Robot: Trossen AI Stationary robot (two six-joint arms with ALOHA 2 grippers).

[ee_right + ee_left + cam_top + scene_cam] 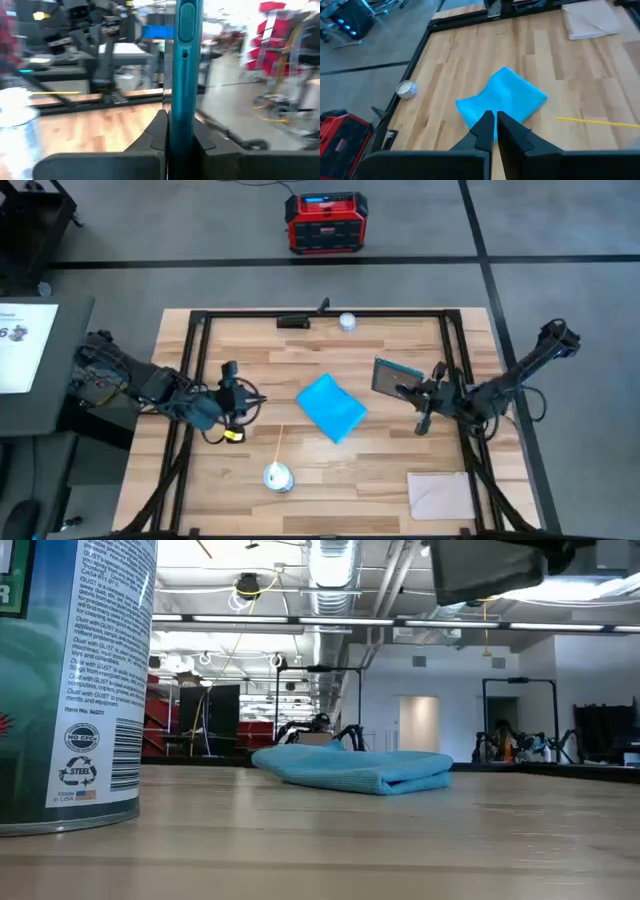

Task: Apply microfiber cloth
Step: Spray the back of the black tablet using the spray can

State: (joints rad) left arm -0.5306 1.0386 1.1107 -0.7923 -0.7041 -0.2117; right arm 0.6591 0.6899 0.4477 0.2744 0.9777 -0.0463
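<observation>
The sky-blue microfiber cloth (332, 407) lies folded and flat in the middle of the table, also seen in the low view (355, 768) and the left wrist view (505, 97). My left gripper (238, 396) is shut and empty to the cloth's left, its fingertips (493, 125) pointing at the cloth. To the cloth's right, my right gripper (412, 391) is shut on the dark tablet with the teal back (394, 375). The tablet shows edge-on in the right wrist view (184, 60) and high up in the low view (490, 568). My right gripper pinches the tablet between its two fingers, one on each flat face, at the edge nearest the wrist (176, 131). The fingers come about level from the table's right side. The tablet is lifted clear of the table, standing on edge and reaching away from the fingers.
A spray can (278, 476) stands near the front edge, large in the low view (70, 680). A yellow straw sticks out from its top. A beige sheet (440, 495) lies front right. A white tub (347, 321) and a dark bar (295, 321) sit at the far edge. A black frame (190, 370) rims the table.
</observation>
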